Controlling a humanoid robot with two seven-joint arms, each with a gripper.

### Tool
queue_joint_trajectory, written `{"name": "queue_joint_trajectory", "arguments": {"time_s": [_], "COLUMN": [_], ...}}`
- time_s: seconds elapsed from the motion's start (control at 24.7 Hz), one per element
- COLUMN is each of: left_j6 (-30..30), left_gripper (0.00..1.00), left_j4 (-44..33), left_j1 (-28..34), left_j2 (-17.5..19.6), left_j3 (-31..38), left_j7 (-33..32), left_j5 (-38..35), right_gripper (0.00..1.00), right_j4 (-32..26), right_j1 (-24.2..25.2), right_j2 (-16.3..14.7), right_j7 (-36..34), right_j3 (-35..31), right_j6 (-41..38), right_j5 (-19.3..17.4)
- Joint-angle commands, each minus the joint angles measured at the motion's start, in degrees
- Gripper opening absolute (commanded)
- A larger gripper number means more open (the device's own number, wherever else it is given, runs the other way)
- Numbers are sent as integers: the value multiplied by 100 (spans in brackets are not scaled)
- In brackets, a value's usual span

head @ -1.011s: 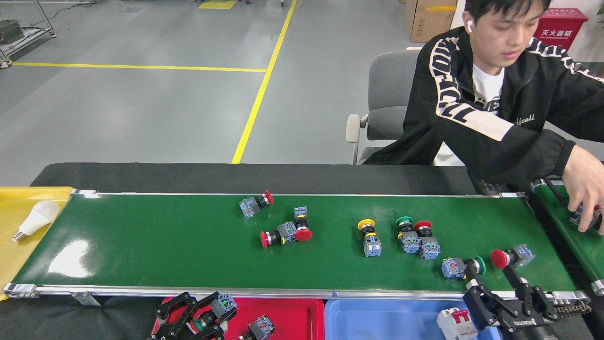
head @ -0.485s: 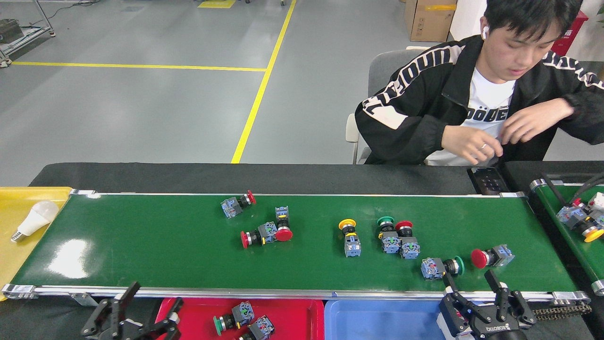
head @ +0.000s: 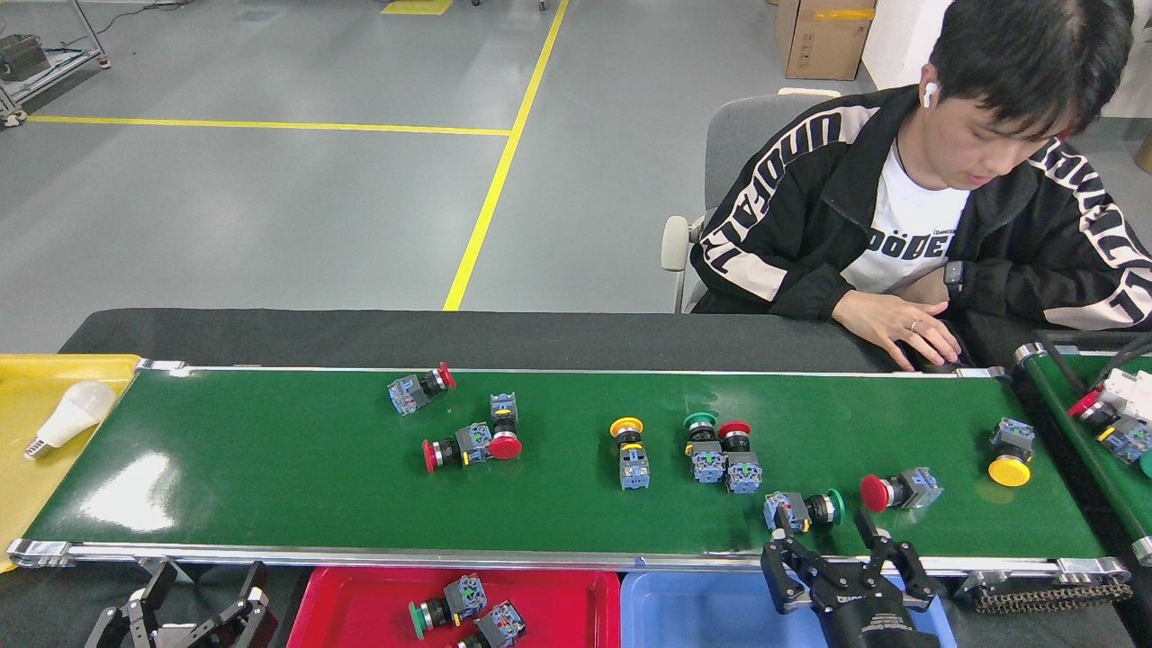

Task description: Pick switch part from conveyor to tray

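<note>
At the bottom edge, a red plastic tray (head: 576, 594) holds two switch parts, with a blue plastic tray (head: 684, 607) to its right. The left end effector (head: 193, 612), bottom left, hangs released and empty off the belt. The right end effector (head: 832, 544), lower right, has its black fingers spread over the near rail, just below a green-capped switch part (head: 804, 509). More switch parts lie scattered along the glossy green conveyor (head: 270, 468). A seated person in a black jacket (head: 909, 225) occupies the upper right.

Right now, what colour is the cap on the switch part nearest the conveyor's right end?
Yellow: the switch part has a yellow mushroom cap, clearest in the head view.
</note>
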Motion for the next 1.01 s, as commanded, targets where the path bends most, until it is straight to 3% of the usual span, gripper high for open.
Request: {"name": "queue_joint_trajectory", "arguments": {"time_s": [0.0, 0.08, 0.24, 0.49, 0.61, 0.85, 0.97], "left_j6": [377, 640, 1185, 1422, 1510, 1493, 1449], "left_gripper": [100, 100, 100, 100, 100, 99, 85], "left_j4": [-22, 197, 1129, 2728, 3265, 4003, 4399], "left_j1": [-230, -511, -1320, -2506, -2884, -3341, -3491], "left_j2": [48, 39, 39, 145, 268, 514, 778], "left_j3": [-460, -908, -1435, -1497, -1505, -1576, -1892], "left_j7": [12, 12, 20, 108, 223, 486, 662], "left_j5": [-251, -541, -928, -1060, -1060, -1095, -1042], "right_gripper": [91, 91, 92, 92, 87, 63, 40], "right_j4": [80, 203, 519, 923, 1205, 1275, 1143], "right_j1": [-171, -311, -566, -672, -839, -1146, -1138], "right_j2": [87, 263, 298, 333, 369, 325, 316], "right_j7": [6, -3, -11, -11, -3, 15, 6], "right_j3": [137, 357, 937, 1315, 1350, 1412, 1421], "right_j6": [65, 188, 531, 751, 733, 654, 250], "right_j5": [212, 326, 362, 362, 309, -69, -183]}}
